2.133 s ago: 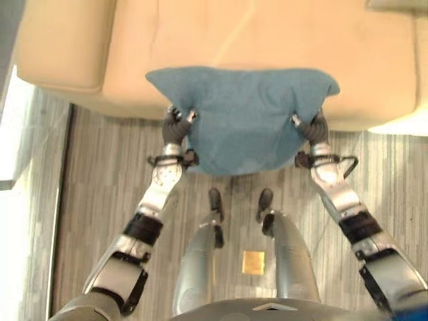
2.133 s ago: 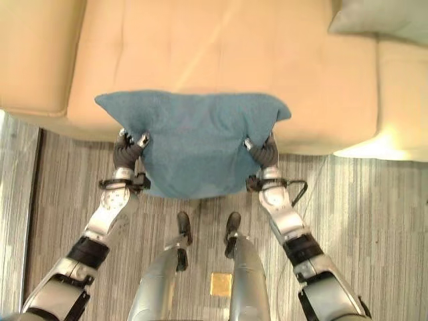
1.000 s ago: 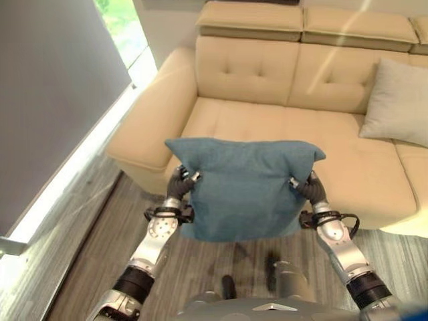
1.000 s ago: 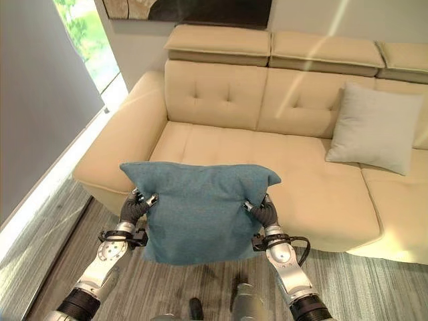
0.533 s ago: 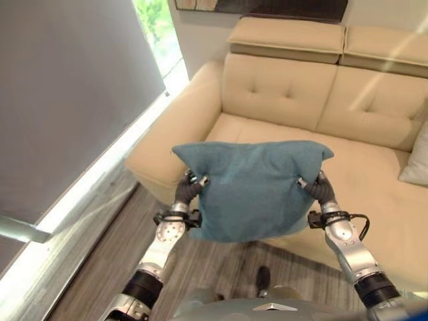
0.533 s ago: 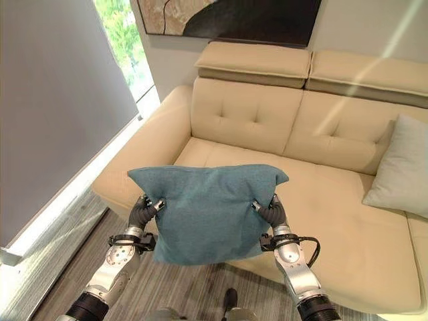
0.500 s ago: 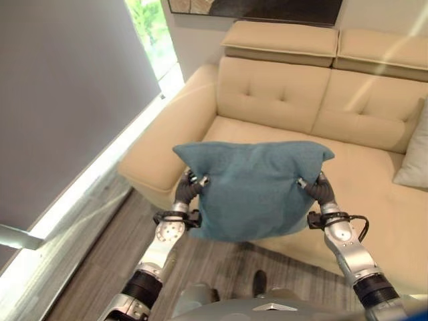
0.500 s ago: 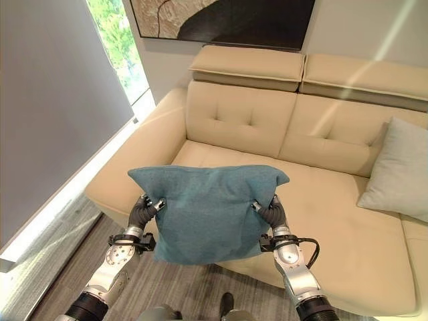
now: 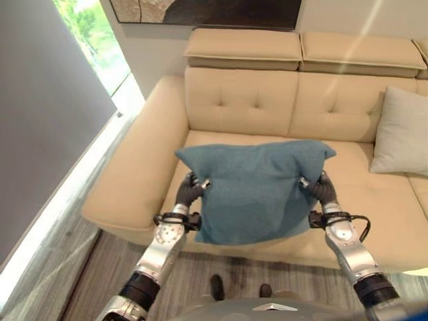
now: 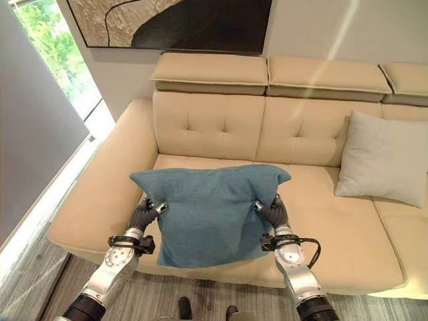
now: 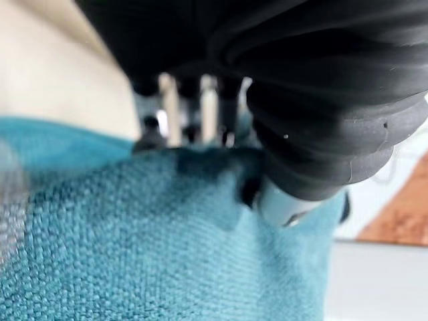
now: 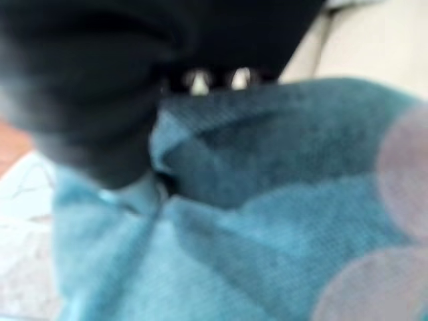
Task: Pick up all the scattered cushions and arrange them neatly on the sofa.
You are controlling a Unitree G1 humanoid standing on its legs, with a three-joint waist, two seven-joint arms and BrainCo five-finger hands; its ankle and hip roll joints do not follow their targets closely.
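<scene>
- Our left hand (image 10: 142,215) pinches the teal cushion's (image 10: 210,214) left edge; our right hand (image 10: 274,212) pinches its right edge.
- We hold the cushion upright above the beige sofa's (image 10: 221,124) front edge, at its left seat.
- A grey cushion (image 10: 382,159) leans against the backrest toward the sofa's right end; the seat between lies bare.

No readable text, labels, numbers or signs are showing anywhere: nothing legible on the sofa (image 10: 221,127), cushions, wall picture (image 10: 174,23) or floor.
</scene>
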